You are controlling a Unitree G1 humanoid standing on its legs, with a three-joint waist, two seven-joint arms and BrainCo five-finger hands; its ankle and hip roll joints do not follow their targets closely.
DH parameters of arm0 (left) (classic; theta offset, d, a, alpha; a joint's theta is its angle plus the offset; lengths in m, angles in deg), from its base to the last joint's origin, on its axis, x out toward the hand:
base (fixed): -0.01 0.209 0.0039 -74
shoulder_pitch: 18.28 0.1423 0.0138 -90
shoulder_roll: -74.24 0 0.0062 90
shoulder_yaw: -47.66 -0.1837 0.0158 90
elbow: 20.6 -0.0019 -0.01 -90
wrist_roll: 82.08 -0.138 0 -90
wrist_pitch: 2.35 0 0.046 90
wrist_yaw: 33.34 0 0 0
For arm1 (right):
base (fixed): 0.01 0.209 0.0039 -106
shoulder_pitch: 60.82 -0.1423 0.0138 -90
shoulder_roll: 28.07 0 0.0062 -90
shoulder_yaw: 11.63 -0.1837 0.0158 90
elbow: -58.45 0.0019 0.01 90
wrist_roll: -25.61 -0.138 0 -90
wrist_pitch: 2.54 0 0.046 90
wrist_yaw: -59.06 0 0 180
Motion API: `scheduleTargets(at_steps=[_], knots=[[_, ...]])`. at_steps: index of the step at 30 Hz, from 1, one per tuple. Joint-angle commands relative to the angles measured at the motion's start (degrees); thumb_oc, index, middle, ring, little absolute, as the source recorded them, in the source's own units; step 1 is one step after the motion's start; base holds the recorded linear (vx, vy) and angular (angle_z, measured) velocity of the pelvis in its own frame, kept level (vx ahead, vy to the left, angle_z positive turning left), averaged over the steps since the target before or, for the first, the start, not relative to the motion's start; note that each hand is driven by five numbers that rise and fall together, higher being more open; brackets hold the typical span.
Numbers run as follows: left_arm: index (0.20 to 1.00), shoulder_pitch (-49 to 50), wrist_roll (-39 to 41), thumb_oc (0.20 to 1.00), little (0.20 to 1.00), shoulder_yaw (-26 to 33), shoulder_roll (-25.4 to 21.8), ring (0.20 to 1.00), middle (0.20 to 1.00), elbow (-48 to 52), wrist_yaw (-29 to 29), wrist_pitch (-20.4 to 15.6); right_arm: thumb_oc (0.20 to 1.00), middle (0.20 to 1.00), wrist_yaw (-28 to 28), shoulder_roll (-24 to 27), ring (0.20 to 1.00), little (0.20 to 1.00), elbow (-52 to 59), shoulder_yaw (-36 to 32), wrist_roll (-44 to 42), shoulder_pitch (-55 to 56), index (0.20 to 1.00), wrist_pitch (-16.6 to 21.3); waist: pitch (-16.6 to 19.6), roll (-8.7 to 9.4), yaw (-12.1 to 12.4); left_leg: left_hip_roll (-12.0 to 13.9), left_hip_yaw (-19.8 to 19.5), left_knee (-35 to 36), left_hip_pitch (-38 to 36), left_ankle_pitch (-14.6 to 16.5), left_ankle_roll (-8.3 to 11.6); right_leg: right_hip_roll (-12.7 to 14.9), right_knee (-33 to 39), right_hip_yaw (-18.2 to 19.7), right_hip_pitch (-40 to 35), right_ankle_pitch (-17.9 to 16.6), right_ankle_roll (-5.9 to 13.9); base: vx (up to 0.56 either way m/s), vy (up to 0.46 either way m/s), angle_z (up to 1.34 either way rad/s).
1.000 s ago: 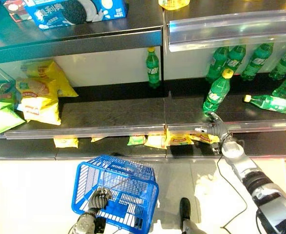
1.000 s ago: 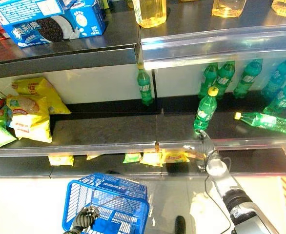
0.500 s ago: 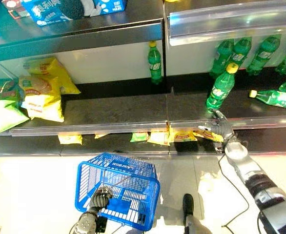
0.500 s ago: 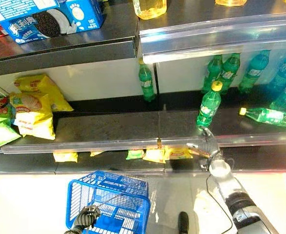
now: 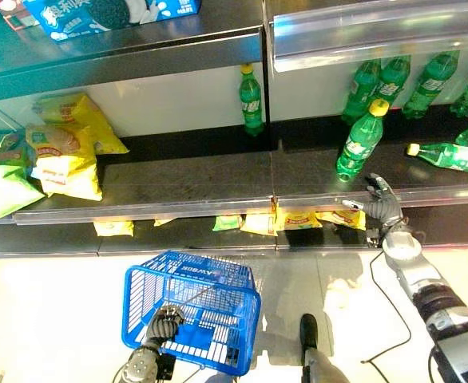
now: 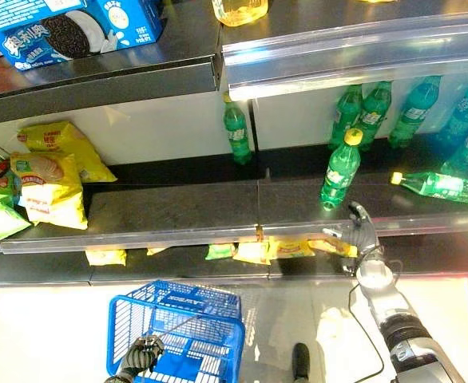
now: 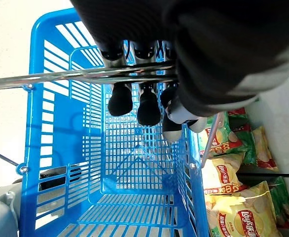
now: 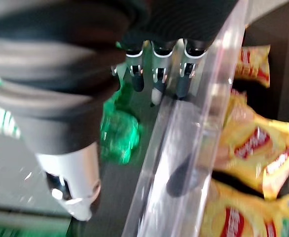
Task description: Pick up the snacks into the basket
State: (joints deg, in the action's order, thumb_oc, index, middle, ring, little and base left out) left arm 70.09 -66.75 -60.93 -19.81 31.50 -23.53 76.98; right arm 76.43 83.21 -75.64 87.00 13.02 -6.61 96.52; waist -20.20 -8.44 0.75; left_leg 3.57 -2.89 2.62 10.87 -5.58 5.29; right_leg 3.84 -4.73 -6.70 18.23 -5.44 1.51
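Observation:
Small yellow snack packs [image 5: 298, 221] lie in a row on the lowest shelf, under the clear rail [image 5: 218, 209] of the shelf above. My right hand [image 5: 382, 209] is open at that rail, just right of a standing green bottle [image 5: 360, 144] and above the rightmost pack [image 5: 344, 217]. In the right wrist view its fingers [image 8: 157, 79] reach over the rail [image 8: 184, 133], the yellow packs [image 8: 253, 148] showing beneath. My left hand [image 5: 164, 323] is shut on the metal handle [image 7: 85, 74] of the blue basket [image 5: 192, 269], which is empty [image 7: 55, 98].
Large yellow and green chip bags [image 5: 62, 159] are heaped at the left of the middle shelf. Several green bottles [image 5: 394, 80] stand at the back right, one [image 5: 450, 158] lies flat, another [image 5: 251, 100] stands mid-shelf. A blue cookie box [image 5: 106, 12] sits on top.
My right hand has slid to the right along the shelf rail, from below the standing bottle to its right side. The basket and left hand stay put; the camera shifted slightly.

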Motion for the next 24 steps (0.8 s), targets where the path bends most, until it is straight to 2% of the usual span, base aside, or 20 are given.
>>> scheduleTargets(at_steps=[1,7,24], knots=[[0.2,1.37,-0.93,0.2,0.2,-0.74,-3.67,0.2,0.2,1.91,1.4,-3.09,1.0,1.0,2.59,3.21,1.0,1.0,0.0,-0.19,-1.69,-3.85,1.0,1.99,1.92,3.09,0.05,-1.38,0.65,-3.76,3.42,2.24,-0.93,3.31,-6.3,2.69,1.21,7.81,5.71,-0.01,-0.005,-0.04],[0.2,0.44,-0.74,0.2,0.2,-1.81,-3.65,0.2,0.2,0.97,1.53,-2.97,1.0,1.0,3.85,6.06,1.0,1.0,-2.46,1.33,-3.05,-10.85,1.0,2.13,1.75,3.12,0.16,-1.33,0.78,-3.67,3.55,2.02,-0.76,3.21,-6.47,2.7,1.56,7.81,5.74,0.0,-0.001,-0.03],[0.2,-0.65,0.27,0.2,0.2,-3.6,-3.73,0.2,0.2,0.63,1.23,-2.4,1.0,1.0,2.6,5.61,1.0,1.0,-6.09,7.31,-4.41,-19.69,1.0,1.3,0.92,3.11,0.8,-1.28,0.65,-3.78,4.71,1.55,-0.62,3.02,-7.27,2.83,2.95,7.81,5.49,0.0,-0.001,0.0]])
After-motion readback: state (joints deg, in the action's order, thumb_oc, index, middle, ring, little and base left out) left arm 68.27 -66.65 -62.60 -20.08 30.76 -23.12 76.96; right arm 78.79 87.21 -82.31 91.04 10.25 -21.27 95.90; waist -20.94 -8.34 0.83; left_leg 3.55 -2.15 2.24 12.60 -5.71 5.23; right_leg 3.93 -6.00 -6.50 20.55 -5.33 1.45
